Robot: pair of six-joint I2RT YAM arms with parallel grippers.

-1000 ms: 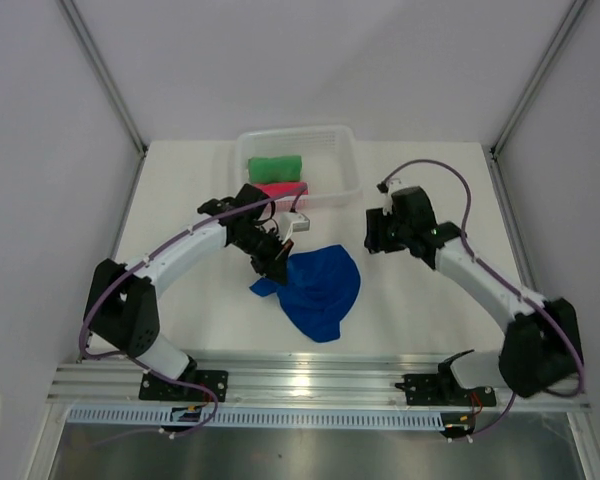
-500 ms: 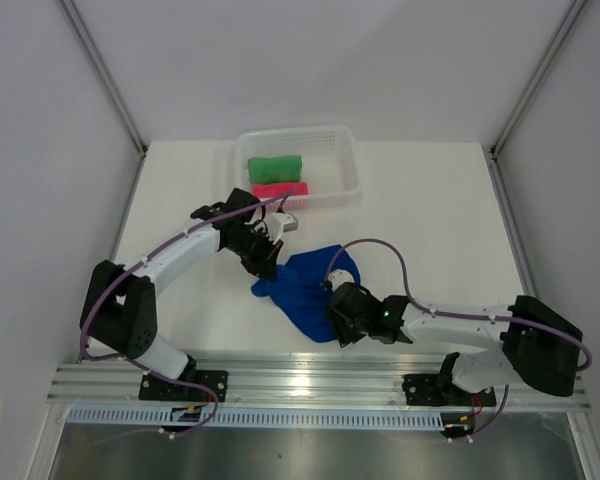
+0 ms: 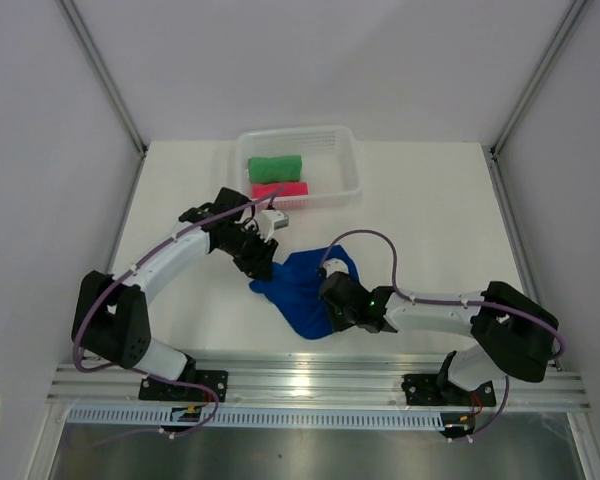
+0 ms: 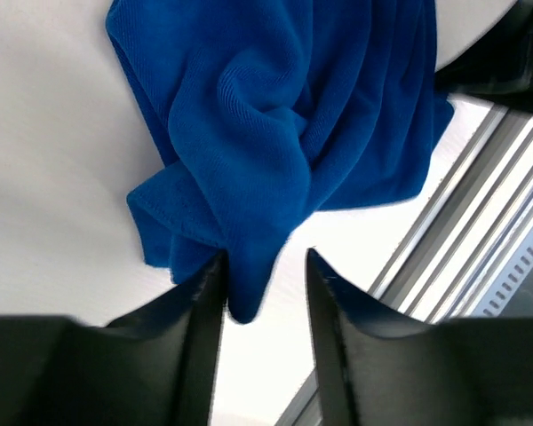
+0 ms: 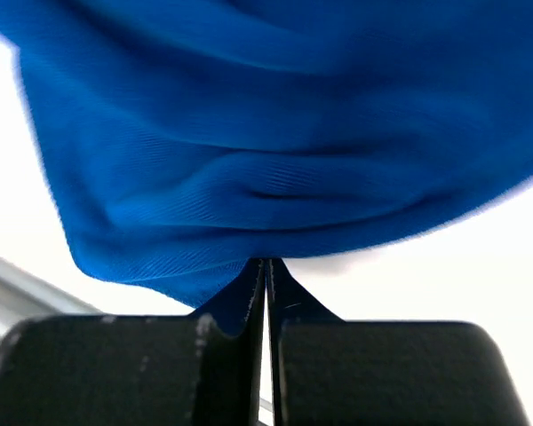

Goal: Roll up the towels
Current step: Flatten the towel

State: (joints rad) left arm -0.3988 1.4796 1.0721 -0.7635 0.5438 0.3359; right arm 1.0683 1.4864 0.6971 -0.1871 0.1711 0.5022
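The blue towel (image 3: 298, 290) lies crumpled on the white table (image 3: 430, 210), near the middle front. My left gripper (image 3: 263, 265) hovers at its left corner, open; in the left wrist view that corner of the blue towel (image 4: 284, 115) hangs loose against one finger (image 4: 195, 337) of the gripper (image 4: 266, 257). My right gripper (image 3: 328, 305) sits at the towel's right side, shut on an edge of the blue towel (image 5: 275, 133), with the gripper's (image 5: 266, 263) jaws pressed together. The green towel (image 3: 275, 165) and the pink towel (image 3: 280, 189) lie rolled in the basket.
A white mesh basket (image 3: 348, 165) stands at the back centre of the table. The aluminium rail (image 3: 310, 385) with both arm bases runs along the near edge. White walls enclose the table at the left, the right and the back.
The right arm swung from the back right down to the towel's right side and its jaws shut on the cloth. The left gripper opened and let go of the towel's left corner.
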